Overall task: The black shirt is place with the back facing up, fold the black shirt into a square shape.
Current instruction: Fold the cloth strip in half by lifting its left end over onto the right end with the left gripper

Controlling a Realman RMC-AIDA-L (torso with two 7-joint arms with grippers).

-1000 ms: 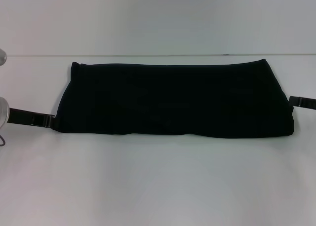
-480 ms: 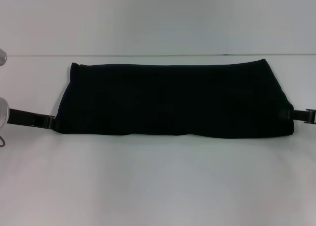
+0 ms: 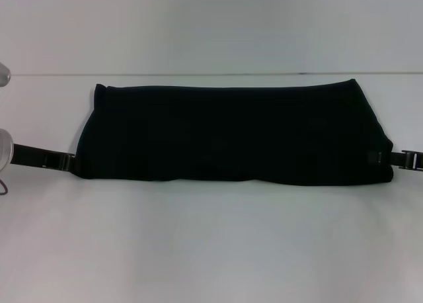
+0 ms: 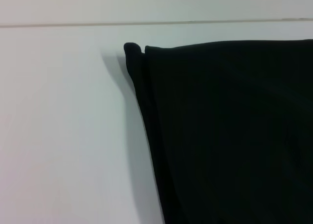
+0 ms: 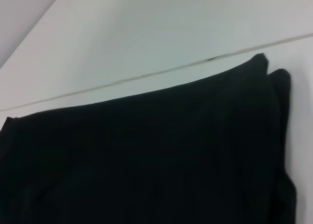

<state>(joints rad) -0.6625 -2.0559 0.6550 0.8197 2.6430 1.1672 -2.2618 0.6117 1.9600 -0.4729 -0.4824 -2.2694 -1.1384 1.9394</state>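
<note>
While the black shirt [image 3: 231,132] lies folded in a wide band on the table [image 3: 211,243], I see left gripper [image 3: 66,163] at its 9 o'clock edge, right gripper [image 3: 386,158] at 3 o'clock; can't tell either claw's state.

**Folded black shirt on a white table**

The black shirt [image 5: 146,155] fills most of the right wrist view, lying flat on the white table [image 5: 146,43]. The cloth is plain and dark, with no print visible on the side facing up. One long edge runs straight across the table and ends in a pointed corner. Just beside that corner a second, rounded layer of the same cloth pokes out, so the shirt lies in at least two stacked layers there. Faint creases run through the fabric near that end. Beyond the shirt, a thin dark seam crosses the table, and past it lies more pale surface. No gripper fingers show here.
</note>
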